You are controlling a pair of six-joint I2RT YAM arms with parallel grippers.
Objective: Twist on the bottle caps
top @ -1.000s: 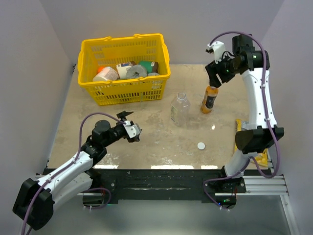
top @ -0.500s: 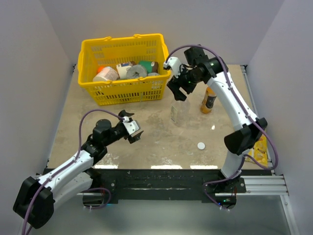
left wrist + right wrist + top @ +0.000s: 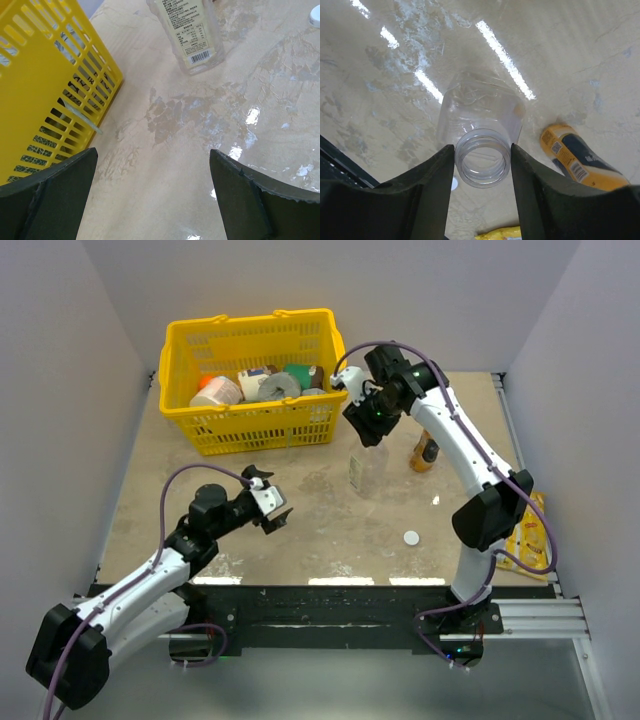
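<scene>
The clear ribbed bottle (image 3: 366, 470) stands upright mid-table with its neck uncapped. My right gripper (image 3: 368, 427) is above it, and in the right wrist view its fingers (image 3: 427, 195) press both sides of the bottle's open neck (image 3: 482, 176). The small orange bottle with the dark label (image 3: 427, 451) stands just to the right and also shows in the right wrist view (image 3: 577, 159). One white cap (image 3: 411, 537) lies on the table in front of the bottles. A second cap is not visible. My left gripper (image 3: 279, 512) is open and empty, low over the table, left of the bottles.
A yellow basket (image 3: 255, 430) with tubs and packets stands at the back left; its wall fills the left of the left wrist view (image 3: 45, 85). A yellow snack packet (image 3: 530, 535) lies by the right arm's base.
My right arm has swung left from above the orange bottle to the clear bottle and come down around its neck. The left arm has barely moved.
</scene>
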